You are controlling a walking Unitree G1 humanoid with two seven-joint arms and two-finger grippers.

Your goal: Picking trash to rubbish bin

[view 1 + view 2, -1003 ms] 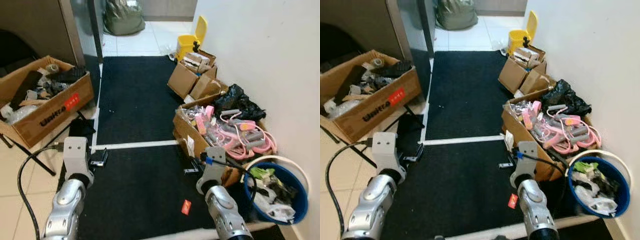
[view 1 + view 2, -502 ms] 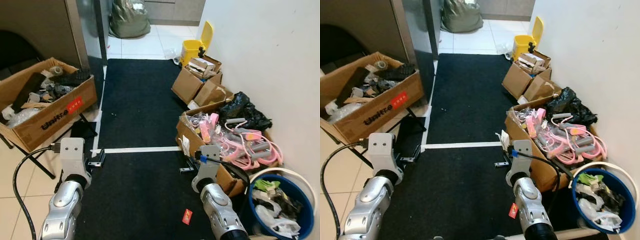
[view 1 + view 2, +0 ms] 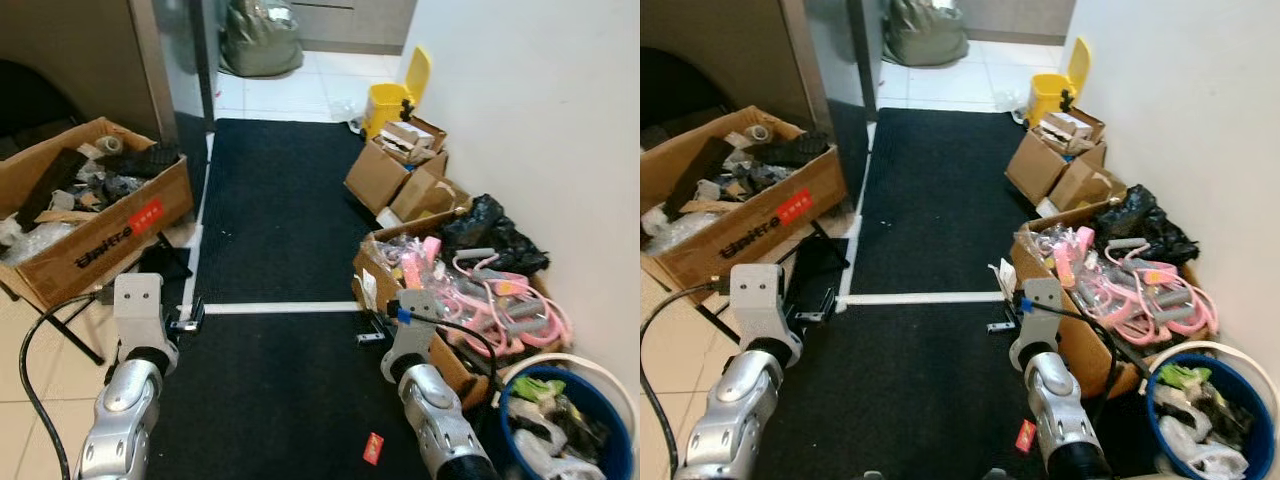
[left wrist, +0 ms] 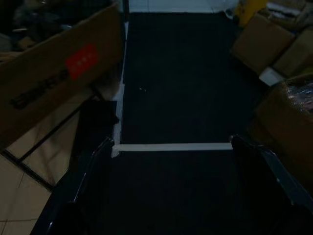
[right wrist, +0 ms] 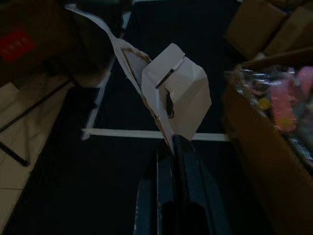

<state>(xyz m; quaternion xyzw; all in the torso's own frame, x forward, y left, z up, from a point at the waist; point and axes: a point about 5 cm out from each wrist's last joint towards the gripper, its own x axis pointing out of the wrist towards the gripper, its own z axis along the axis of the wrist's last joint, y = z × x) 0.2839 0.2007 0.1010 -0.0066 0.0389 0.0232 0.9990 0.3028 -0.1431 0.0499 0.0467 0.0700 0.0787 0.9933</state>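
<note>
Right end effector [image 5: 171, 147]: fingers pressed together on the lower edge of a piece of white card [image 5: 171, 93], which stands up crumpled and folded beyond the fingertips. In the eye views the card [image 3: 1006, 281] shows as a small white scrap just ahead of the right wrist, close beside the near corner of the box of pink items [image 3: 1080, 330].

Left end effector [image 4: 168, 147]: fingers [image 4: 93, 161] spread wide, holding nothing. Black mat [image 4: 176, 98] lies beyond and between them, with a white tape line [image 4: 171, 146] crossing it just past the fingertips.

Bin [image 3: 610, 420]: blue, with a white rim, standing against the wall to the right of and slightly behind the right end effector, near it. It holds mixed rubbish, including green and white pieces.

Red scrap [image 3: 373, 448]: lies on the mat to the left of the right forearm, behind the right end effector, between the two arms.

Large cardboard box [image 3: 100, 230]: ahead and left of the left end effector, raised on a dark stand and filled with assorted dark items.

Small boxes [image 3: 395, 170]: along the wall well ahead of the right end effector, with a yellow container [image 3: 390, 95] beyond them. A black bag [image 3: 485, 230] lies by the wall just past the box of pink items.
</note>
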